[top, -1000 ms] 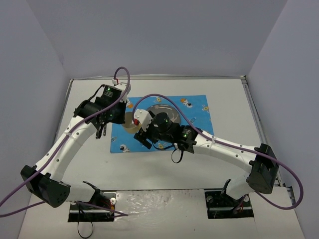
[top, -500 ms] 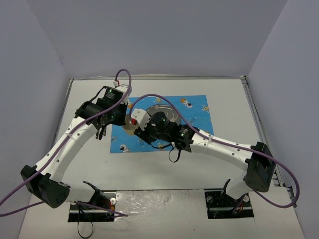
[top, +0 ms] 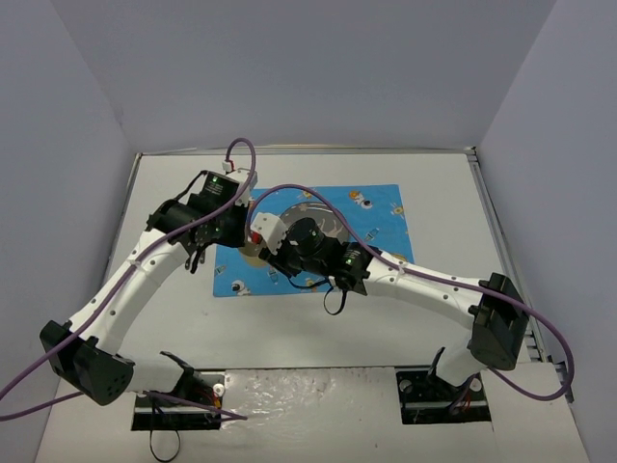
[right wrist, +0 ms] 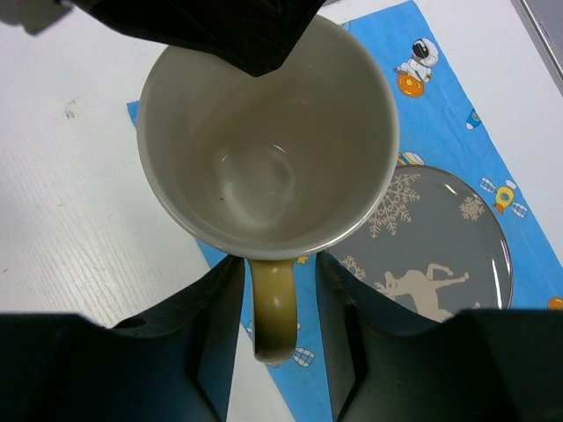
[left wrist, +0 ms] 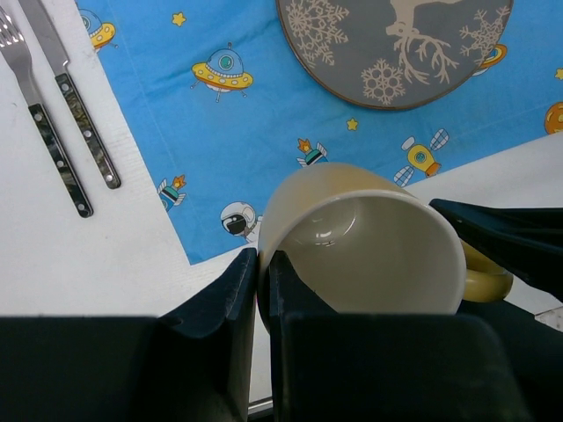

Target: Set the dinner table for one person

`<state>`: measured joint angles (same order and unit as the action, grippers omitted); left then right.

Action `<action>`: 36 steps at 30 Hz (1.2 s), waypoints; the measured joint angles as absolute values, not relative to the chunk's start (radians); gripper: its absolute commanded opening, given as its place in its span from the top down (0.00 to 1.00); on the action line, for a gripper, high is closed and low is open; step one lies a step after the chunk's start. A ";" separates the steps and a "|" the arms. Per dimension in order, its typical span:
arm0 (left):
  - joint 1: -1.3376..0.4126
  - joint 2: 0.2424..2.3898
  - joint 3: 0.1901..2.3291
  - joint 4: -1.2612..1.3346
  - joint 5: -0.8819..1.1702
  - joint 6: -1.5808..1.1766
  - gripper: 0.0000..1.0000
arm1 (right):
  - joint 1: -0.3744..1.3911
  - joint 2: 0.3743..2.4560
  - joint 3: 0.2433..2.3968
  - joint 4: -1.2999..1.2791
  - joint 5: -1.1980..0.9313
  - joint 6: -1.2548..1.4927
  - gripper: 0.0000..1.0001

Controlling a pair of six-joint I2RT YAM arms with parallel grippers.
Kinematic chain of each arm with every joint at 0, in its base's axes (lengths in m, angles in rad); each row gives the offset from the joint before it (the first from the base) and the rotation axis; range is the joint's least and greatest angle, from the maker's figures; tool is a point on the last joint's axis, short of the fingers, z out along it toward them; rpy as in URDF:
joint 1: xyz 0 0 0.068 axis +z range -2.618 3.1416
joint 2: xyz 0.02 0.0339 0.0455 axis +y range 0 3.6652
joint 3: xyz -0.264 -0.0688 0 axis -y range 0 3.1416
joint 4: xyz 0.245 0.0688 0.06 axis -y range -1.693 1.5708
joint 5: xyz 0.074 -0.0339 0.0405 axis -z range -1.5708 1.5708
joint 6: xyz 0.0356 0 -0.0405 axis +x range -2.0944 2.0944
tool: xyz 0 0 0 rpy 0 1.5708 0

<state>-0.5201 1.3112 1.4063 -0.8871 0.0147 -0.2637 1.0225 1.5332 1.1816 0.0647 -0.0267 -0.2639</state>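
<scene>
Plain grey walls around a white dinner table (top: pixel 434 318), flat and rigid, not something to grab. Blue placemat (top: pixel 381 217) mid-table, both arms bunched together over its left edge. Over to the left wrist: left gripper (left wrist: pixel 264 264) clamped on the wall of a yellow mug (left wrist: pixel 369 255), seemingly lifted over the mat's corner. Plate (left wrist: pixel 396 44) on the mat, fork (left wrist: pixel 53 149) and knife (left wrist: pixel 88 132) beside it on bare table. From the right wrist: right gripper (right wrist: pixel 277 272) straddling the handle, can't tell whether actually squeezing. Probably glazed ceramic, so stiff, slick, chippable. Best taken by handle or rim.
</scene>
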 measured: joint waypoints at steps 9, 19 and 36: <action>-0.521 1.282 1.390 -0.871 0.009 -0.251 0.77 | 1.024 1.532 1.171 0.086 -0.031 -0.267 1.00; -0.515 1.211 1.378 -0.820 -0.048 -0.276 0.20 | 0.969 1.467 0.991 0.087 -0.002 -0.266 1.00; -0.168 0.990 1.097 -0.671 -0.117 -0.245 0.03 | 0.311 1.331 0.880 0.190 -0.187 -0.271 1.00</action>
